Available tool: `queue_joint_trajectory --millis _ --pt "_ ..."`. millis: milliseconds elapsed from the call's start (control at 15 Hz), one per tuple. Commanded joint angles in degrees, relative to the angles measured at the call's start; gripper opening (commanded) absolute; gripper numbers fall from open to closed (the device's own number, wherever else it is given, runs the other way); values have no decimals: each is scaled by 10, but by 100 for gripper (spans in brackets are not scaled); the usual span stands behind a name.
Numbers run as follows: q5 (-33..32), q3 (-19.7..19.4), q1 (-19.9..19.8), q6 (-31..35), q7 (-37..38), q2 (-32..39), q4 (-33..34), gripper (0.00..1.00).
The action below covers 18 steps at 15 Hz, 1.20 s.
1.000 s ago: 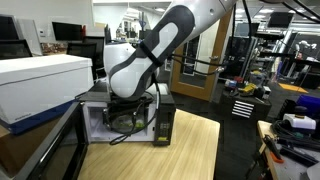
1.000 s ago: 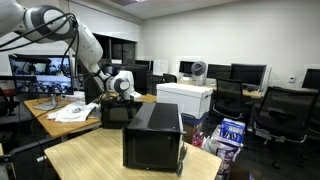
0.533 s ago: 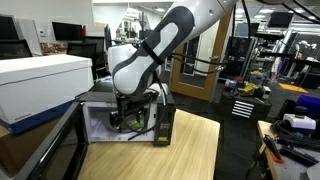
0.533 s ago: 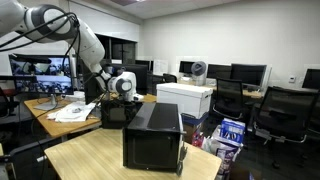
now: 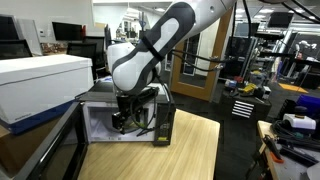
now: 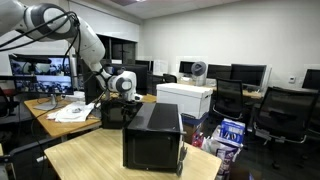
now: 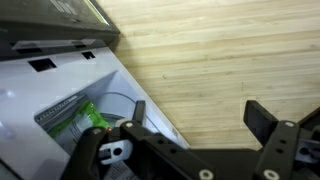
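Observation:
A microwave [image 5: 100, 128] with a white inside stands open on the wooden table [image 5: 190, 150]; in an exterior view it shows as a black box [image 6: 152, 135]. My gripper [image 5: 123, 118] hangs at its open front. In the wrist view the gripper [image 7: 200, 118] is open and empty, one finger over the microwave's edge and the other over bare wood [image 7: 220, 50]. A green packet [image 7: 75, 118] lies on the glass turntable [image 7: 122, 100] inside, just beside the fingertip [image 7: 138, 108]. I cannot tell whether the finger touches anything.
The open black door [image 5: 165, 122] stands to the side of the opening. A large white box [image 5: 40, 80] sits beside the microwave. Desks with monitors [image 6: 215, 72], office chairs [image 6: 285, 115] and cluttered tables [image 6: 60, 108] surround the table.
The arm has shifted slightly at the microwave's opening, and the gripper has turned a little in front of it. Nothing was taken hold of or let go.

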Motion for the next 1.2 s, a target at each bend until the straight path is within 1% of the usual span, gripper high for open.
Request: queue_joint_trajectory --millis 0,67,133,333,733,933,1133 --pt "6 -5 4 -1 -4 1 2 100" --pt "6 -5 4 -1 -5 1 2 100" --pt "-8 -5 9 -12 -21 1 1 100" --pt "-33 -11 19 -9 -37 -3 -18 100" --pt "-25 -9 15 -20 -34 -1 -46 100" --pt "-29 -8 20 0 -33 3 -69 100" --pt "-33 1 28 50 -44 1 -100 100"
